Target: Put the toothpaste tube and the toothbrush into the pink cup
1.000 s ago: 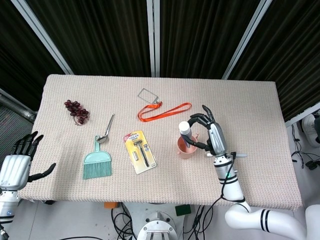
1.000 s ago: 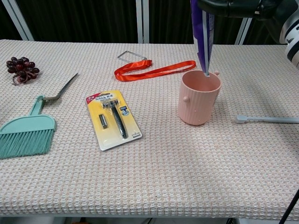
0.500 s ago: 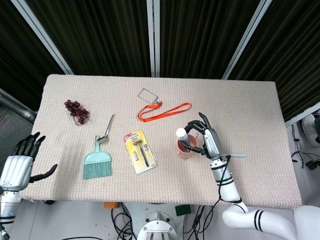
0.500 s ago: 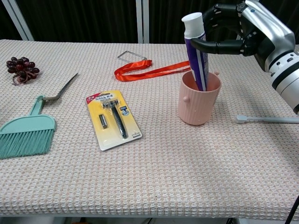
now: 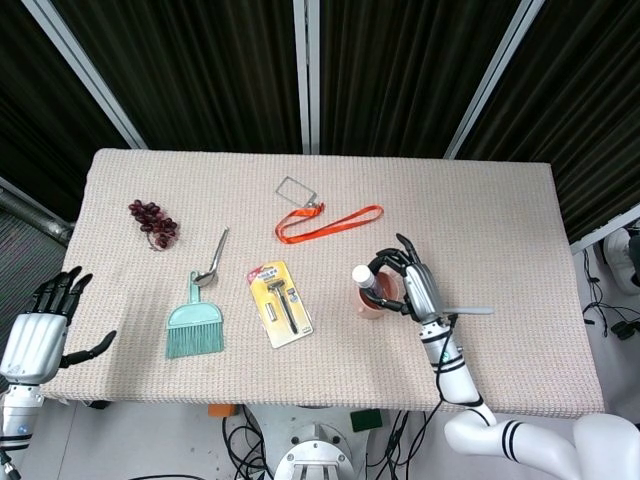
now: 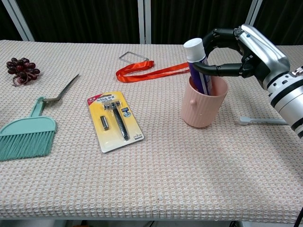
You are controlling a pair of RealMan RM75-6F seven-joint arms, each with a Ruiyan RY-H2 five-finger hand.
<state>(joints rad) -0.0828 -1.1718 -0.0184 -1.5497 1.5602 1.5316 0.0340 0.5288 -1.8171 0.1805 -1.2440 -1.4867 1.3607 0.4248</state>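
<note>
The pink cup [image 6: 201, 108] [image 5: 369, 304] stands right of the table's middle, leaning a little. In it stands the purple toothpaste tube [image 6: 197, 59] [image 5: 364, 277], white cap up and bottom end inside the cup. My right hand [image 6: 251, 54] [image 5: 416, 286] grips the tube just above the rim, with fingers curled around it. A grey toothbrush [image 6: 261, 121] [image 5: 466, 312] lies flat on the cloth to the right of the cup, partly under my right wrist. Off the table's front left corner my left hand [image 5: 40, 335] hangs with its fingers spread and holds nothing.
A razor in a yellow pack [image 6: 115, 120] [image 5: 282, 303] lies left of the cup. Further left are a teal hand brush [image 6: 26, 135], a spoon [image 6: 64, 90] and grapes [image 6: 19, 68]. An orange lanyard [image 6: 156, 72] with a card holder lies behind the cup.
My right hand has come down and lowered the toothpaste tube from above the cup until it stands deep inside. The left hand has stayed still.
</note>
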